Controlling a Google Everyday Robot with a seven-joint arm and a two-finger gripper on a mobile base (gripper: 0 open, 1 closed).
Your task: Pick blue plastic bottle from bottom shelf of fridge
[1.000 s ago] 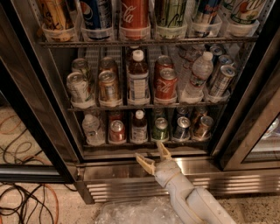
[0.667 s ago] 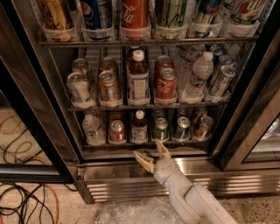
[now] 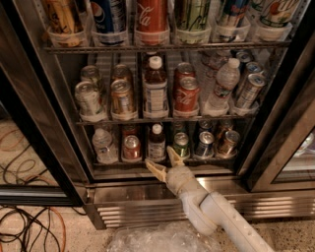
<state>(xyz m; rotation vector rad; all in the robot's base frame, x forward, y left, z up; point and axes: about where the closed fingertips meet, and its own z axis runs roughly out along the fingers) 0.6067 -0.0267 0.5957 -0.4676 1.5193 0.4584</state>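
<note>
Because the blue plastic bottle (image 3: 157,143) stands upright on the bottom shelf (image 3: 110,164), the tool (image 3: 159,156) hovers just beside its near side, fingers spread wide and holding nothing.

Matt pincer (image 3: 159,156) before fridge (image 3: 147,210), its base ribbed steel.

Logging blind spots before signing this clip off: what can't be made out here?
Camera view:
1. Whether the open gripper, just before the bottom shelf, touches the blue plastic bottle: depth unclear.
2. Its label print: too small.
3. Top-rack cans: cut off by the upper edge.
4. Bottom rear row: mostly hidden behind front cans.
</note>
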